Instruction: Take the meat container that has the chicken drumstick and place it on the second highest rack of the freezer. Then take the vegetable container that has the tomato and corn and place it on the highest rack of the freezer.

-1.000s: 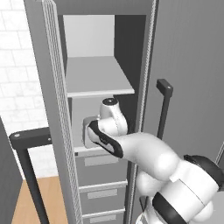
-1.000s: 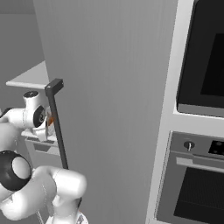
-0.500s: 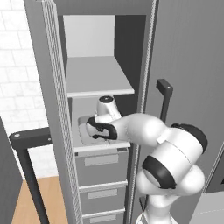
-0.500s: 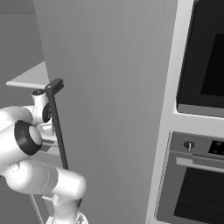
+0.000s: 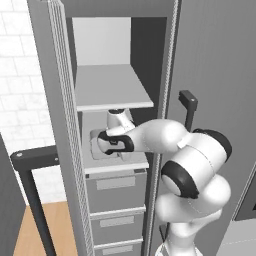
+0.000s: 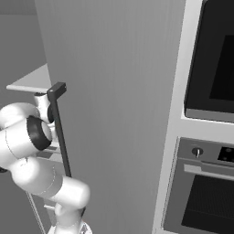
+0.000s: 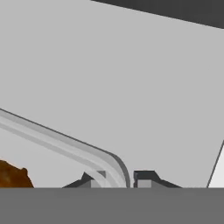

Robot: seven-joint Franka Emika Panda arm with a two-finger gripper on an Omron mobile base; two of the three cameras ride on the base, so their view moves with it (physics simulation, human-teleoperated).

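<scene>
one pale grey meat container [image 5: 102, 146] sits on the lower of two shelves inside the open freezer [image 5: 112, 65], under the highest rack [image 5: 111, 91], which is a flat light-grey shelf with a white back wall above it. the white arm reaches in from the lower right and its hand rests over the container. in the hand view the gripper [image 7: 119, 179] has its two dark fingertips drawn narrow, pinching the container's rounded rim [image 7: 83, 151] between them. a bit of the glossy reddish-brown chicken drumstick [image 7: 12, 175] lies inside the tray, at the lower left edge of that view. below the shelf are grey drawers [image 5: 115, 192]. the freezer door [image 6: 114, 91] stands open with a dark bar handle [image 6: 59, 128]. a built-in oven [image 6: 205, 183] is set in the wall to the right. a white tiled wall [image 5: 17, 75] and a wooden floor [image 5: 35, 232] lie to the left.
</scene>
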